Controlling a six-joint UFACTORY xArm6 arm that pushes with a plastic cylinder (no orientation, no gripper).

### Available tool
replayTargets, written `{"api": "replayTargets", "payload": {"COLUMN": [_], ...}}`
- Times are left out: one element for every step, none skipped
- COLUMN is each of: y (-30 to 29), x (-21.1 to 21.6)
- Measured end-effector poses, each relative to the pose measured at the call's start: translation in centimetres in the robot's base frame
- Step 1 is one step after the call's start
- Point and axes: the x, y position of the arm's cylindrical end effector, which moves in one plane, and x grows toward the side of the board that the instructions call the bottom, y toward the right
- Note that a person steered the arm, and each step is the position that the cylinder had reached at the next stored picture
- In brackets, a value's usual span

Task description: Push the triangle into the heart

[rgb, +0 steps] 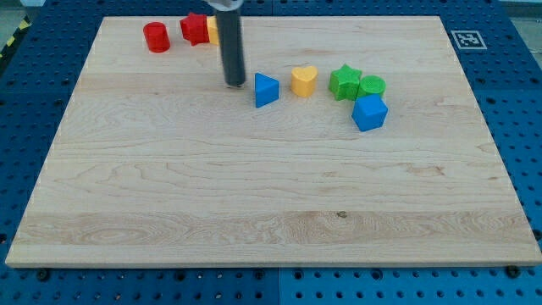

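A blue triangle (266, 90) lies on the wooden board, in the upper middle of the view. A yellow heart (304, 80) lies just to its right, with a small gap between them. My tip (235, 83) stands on the board just left of the blue triangle, a short gap away from it. The dark rod rises from there to the view's top edge.
A red cylinder (156, 37) and a red star-like block (195, 29) sit at the top left, with a yellow block (213, 31) partly hidden behind the rod. A green star-like block (344, 82), a green cylinder (372, 86) and a blue block (369, 113) cluster right of the heart.
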Motion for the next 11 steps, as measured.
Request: {"api": "replayTargets", "payload": {"y": [7.0,6.2,-1.0,-6.7,-4.8,1.1,7.1,9.0,7.0,3.2,-0.7], "x": [0.1,0.3,0.3,0.5,2.7,4.4,4.5,5.4,5.7,5.7,3.4]}}
